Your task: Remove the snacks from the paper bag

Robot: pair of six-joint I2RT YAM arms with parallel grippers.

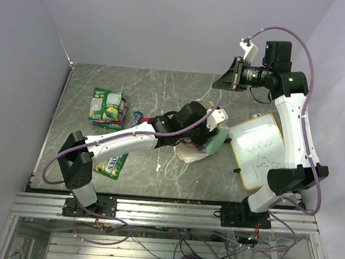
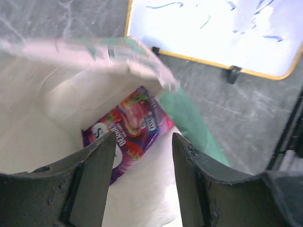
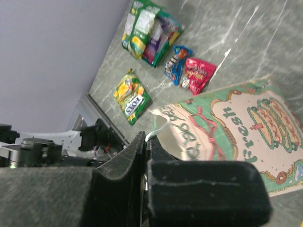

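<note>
The paper bag point(image 3: 246, 127), beige with green print and mint sides, stands on the table, its mouth up and tilted toward my left arm. My left gripper point(image 2: 143, 137) is open inside the bag's mouth point(image 2: 47, 109). A purple-pink candy packet point(image 2: 137, 118) lies just ahead of its fingertips, not gripped. My right gripper point(image 3: 146, 137) is shut on the bag's white string handle point(image 3: 158, 130) and is raised above the table point(image 1: 223, 82). Other snacks lie outside the bag: green bags point(image 3: 144, 28), a blue bar point(image 3: 176, 64), a small red packet point(image 3: 198, 75) and a green-yellow packet point(image 3: 131, 94).
A wood-framed whiteboard point(image 1: 260, 150) lies right of the bag, close to the right arm's base. The snacks on the table sit at the left point(image 1: 106, 107), with one green packet point(image 1: 112, 164) near the left arm's base. Walls enclose the table at the back and sides.
</note>
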